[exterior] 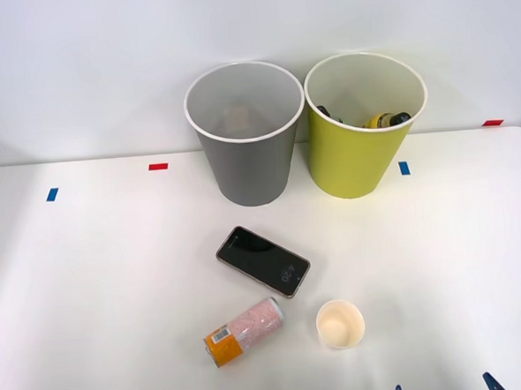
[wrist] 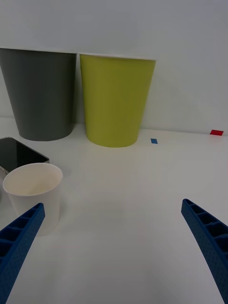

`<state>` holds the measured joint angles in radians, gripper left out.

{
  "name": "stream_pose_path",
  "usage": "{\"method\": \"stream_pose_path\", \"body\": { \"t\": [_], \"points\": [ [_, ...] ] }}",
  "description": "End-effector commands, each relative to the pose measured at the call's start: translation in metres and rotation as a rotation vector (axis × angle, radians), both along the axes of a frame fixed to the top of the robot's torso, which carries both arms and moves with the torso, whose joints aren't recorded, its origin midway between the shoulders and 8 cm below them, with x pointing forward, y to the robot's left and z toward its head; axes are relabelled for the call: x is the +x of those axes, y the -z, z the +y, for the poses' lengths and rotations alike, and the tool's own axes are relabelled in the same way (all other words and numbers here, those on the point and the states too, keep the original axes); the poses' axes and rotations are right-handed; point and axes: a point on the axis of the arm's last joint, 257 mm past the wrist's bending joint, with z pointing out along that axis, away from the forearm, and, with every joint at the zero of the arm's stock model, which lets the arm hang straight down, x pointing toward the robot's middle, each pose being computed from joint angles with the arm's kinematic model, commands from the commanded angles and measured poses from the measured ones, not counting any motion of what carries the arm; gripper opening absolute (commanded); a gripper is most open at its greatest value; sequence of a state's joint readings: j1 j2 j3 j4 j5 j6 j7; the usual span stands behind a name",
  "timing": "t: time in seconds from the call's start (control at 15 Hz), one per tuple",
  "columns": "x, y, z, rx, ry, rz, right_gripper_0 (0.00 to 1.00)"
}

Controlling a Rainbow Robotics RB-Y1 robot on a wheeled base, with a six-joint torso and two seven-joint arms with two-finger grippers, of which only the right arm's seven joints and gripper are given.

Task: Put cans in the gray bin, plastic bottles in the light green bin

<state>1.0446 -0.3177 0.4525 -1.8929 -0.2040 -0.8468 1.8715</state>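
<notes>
A slim pink speckled can (exterior: pixel 243 331) with an orange end lies on its side on the white table, near the front. The gray bin (exterior: pixel 245 132) (wrist: pixel 40 94) stands upright at the back, with the light green bin (exterior: pixel 362 123) (wrist: pixel 116 99) right beside it; dark and yellow items lie inside the green one. My right gripper (exterior: pixel 445 387) (wrist: pixel 114 251) hovers low at the table's front right, open, with nothing between its blue ribbed fingers (wrist: pixel 19 237). The can is well to its left.
A black phone (exterior: pixel 263 261) (wrist: pixel 16 153) lies flat between the bins and the can. A small cream paper cup (exterior: pixel 340 324) (wrist: pixel 34 194) stands upright just right of the can, close to my left finger. Red and blue tape marks dot the table.
</notes>
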Motion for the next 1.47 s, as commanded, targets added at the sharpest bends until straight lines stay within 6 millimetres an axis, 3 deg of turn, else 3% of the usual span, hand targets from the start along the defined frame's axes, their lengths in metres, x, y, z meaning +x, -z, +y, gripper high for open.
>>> {"method": "stream_pose_path", "body": {
  "t": [0.07, 1.47],
  "points": [
    [0.0, 0.0, 0.0, 0.0, 0.0, 0.0, 1.0],
    [0.0, 0.0, 0.0, 0.0, 0.0, 0.0, 1.0]
  ]
}}
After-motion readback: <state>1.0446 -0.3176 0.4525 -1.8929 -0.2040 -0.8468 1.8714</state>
